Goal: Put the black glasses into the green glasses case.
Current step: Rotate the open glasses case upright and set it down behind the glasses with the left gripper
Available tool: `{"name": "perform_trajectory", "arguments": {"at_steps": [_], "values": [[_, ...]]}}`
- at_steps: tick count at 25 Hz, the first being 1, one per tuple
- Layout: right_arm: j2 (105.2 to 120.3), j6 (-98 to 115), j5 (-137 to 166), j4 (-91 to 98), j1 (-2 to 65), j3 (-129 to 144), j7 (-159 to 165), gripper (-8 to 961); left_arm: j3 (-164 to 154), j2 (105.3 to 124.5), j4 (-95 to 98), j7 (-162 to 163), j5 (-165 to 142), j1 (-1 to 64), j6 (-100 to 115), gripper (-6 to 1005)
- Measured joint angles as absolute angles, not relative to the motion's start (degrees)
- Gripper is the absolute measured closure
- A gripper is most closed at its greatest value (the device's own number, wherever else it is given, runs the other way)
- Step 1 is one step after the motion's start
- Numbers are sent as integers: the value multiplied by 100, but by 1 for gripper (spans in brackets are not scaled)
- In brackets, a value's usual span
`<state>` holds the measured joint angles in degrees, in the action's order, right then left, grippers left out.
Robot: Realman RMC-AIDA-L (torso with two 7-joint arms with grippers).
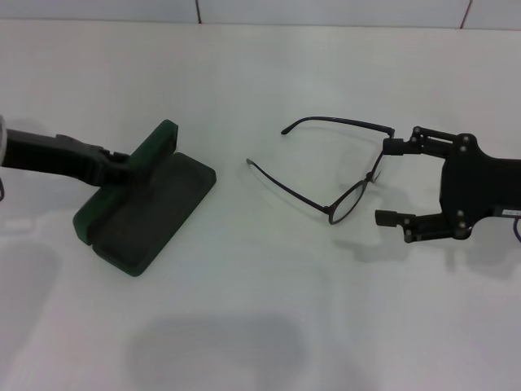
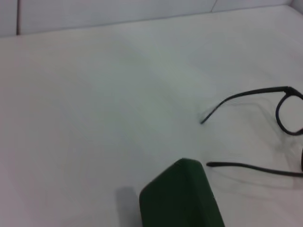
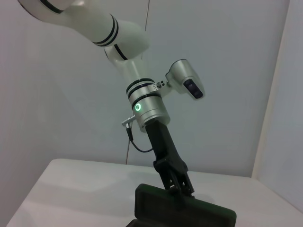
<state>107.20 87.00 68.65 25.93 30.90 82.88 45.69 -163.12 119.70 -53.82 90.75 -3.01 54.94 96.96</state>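
The green glasses case (image 1: 142, 208) lies open on the white table at the left, its lid (image 1: 155, 147) standing upright. My left gripper (image 1: 122, 167) is closing on that lid from the left; the right wrist view shows the same gripper (image 3: 177, 187) on the lid (image 3: 189, 213). The black glasses (image 1: 348, 202) rest unfolded on the table right of centre, temple arms pointing left toward the case. My right gripper (image 1: 387, 182) is open at the glasses' right end, both fingers on the right side of the front frame. The left wrist view shows a lid corner (image 2: 182, 198) and the glasses' temple arms (image 2: 246, 97).
The white table (image 1: 260, 326) stretches out around both things, with a pale wall line at the back. A hand's width of bare surface separates the case from the glasses. The left arm (image 3: 142, 104) rises above the case in the right wrist view.
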Motion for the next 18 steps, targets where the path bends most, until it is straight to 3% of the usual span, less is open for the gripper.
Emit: {"name": "perform_trajectory", "arguments": {"at_steps": [18], "values": [[10723,8704,6864,2585,3062,8288,4488,68,-16313,11971,-5364,8729,-339,5672,9526,715]]}}
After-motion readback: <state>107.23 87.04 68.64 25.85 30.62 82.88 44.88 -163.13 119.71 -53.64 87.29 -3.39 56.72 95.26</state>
